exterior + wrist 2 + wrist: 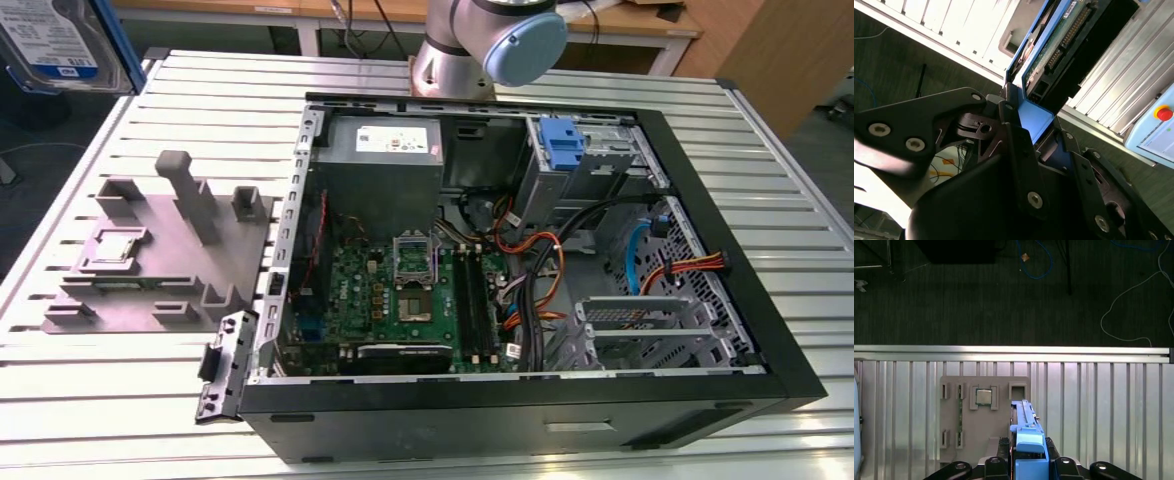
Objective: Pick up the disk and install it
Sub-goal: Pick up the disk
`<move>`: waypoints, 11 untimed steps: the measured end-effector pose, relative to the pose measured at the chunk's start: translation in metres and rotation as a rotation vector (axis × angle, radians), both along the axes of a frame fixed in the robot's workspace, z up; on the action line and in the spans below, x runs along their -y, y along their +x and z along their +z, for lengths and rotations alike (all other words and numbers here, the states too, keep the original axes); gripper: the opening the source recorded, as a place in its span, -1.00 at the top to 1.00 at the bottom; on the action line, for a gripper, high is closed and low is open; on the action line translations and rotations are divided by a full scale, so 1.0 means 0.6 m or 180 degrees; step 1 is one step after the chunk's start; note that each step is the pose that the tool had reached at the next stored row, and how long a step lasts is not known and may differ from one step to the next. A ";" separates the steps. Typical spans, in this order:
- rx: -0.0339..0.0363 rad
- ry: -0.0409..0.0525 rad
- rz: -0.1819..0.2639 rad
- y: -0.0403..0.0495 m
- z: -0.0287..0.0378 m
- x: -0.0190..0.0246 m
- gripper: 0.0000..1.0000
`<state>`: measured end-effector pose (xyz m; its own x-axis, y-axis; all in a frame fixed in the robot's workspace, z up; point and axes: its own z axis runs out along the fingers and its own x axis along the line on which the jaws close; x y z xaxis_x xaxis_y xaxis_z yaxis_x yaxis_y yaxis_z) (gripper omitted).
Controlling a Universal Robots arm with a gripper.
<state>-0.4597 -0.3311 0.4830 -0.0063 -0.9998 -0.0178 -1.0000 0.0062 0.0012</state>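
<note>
Here the gripper [1038, 131] is clamped tight on the disk [1064, 40]. In the second wrist view its black fingers [1013, 135] press on either side of the blue carrier frame [1035, 119], and the drive's green circuit-board side faces the camera.

The first wrist view shows the same hold edge-on. There the disk is a thin blue-rimmed strip hanging above the edge of the grey fixture plate [979, 435]. A small processor chip [984, 396] sits in one of the plate's pockets, and the slatted table [1104, 415] lies under the plate.

The exterior view shows what the wrist cameras do not: the disk's white-and-blue label side. It is raised high, beyond the fixture plate's far corner on the exterior view's left.

Off to the exterior view's right of the plate lies the open computer case [507, 425], well apart from the disk, with a lone blue bracket [563, 142] inside it. Farther back on that same side of the plate stands the arm's base [487, 45].
</note>
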 end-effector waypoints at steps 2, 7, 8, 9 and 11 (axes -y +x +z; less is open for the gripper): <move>0.0000 0.0000 0.0000 0.000 0.000 0.0000 0.27; 0.0000 0.0000 0.0000 0.000 0.003 0.0000 0.27; 0.0000 0.0000 0.0000 0.000 0.004 0.0000 0.27; 0.0000 0.0000 0.0000 0.000 0.008 0.0000 0.27; 0.0000 0.0000 0.0000 0.000 0.013 0.0000 0.27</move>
<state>-0.4597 -0.3311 0.4905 -0.0062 -0.9998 -0.0179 -1.0000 0.0062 0.0011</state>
